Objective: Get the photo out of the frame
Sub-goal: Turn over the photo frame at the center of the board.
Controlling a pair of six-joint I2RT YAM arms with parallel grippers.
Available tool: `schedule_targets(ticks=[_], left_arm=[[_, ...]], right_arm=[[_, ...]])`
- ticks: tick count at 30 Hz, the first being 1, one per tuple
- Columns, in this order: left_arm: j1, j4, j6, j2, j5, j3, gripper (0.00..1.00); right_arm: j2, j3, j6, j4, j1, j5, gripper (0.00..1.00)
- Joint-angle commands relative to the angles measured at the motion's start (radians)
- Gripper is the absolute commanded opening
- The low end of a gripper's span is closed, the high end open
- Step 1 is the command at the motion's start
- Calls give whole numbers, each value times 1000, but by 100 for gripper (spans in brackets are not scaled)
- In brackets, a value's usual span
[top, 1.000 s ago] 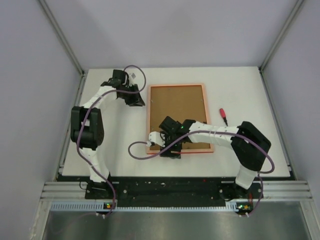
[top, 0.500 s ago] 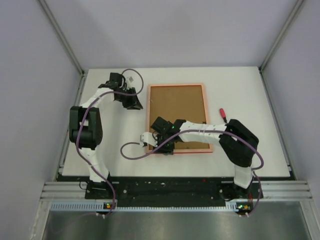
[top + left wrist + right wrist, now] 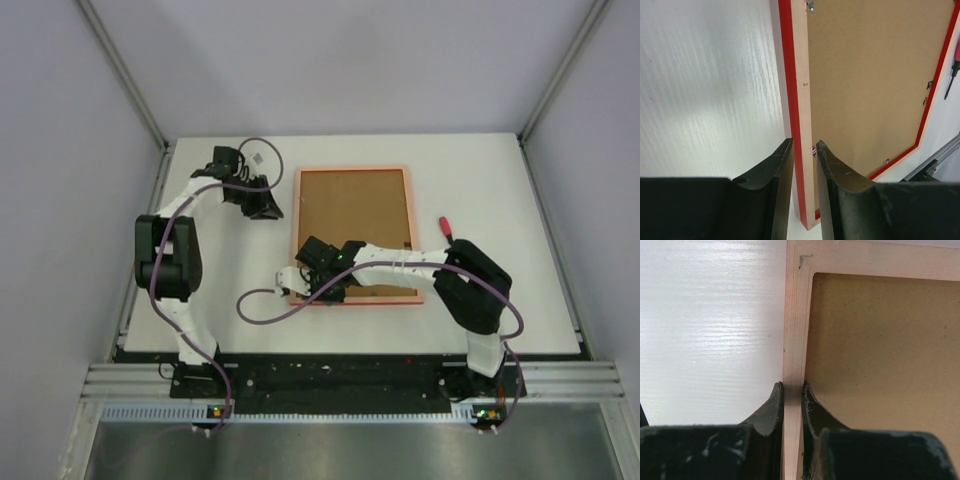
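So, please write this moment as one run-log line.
right gripper: shut on frame by near-left corner | left gripper: over table just left of left rail, grip unclear | frame: face down on table | photo: hidden

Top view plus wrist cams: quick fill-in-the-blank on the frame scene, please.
The frame lies with its ___ back facing up. The right gripper is shut on the frame's rail by its near-___ corner. The red-handled tool lies on the table to the frame's ___.
Missing: brown; left; right.

Right fingers (image 3: 771, 412) tight, left fingers (image 3: 776, 175) slightly apart.
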Motion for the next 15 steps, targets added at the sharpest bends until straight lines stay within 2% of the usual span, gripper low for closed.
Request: schedule_targets(ticks=[1,7,11,15], left_arm=[[4,32,64,-68,69,-6,33],[7,67,230,-162,64,-39,47],[19,139,369,-269,69,-102,68],[37,161,492,-337,83,-136,74]], right_arm=[[-18,40,-11,-24,10,-30,0],[-115,133,23,-94,-54,-179,0],[-144,228,38,-174,-120,-292,0],[-164,283,43,-214,-165,-351,0]])
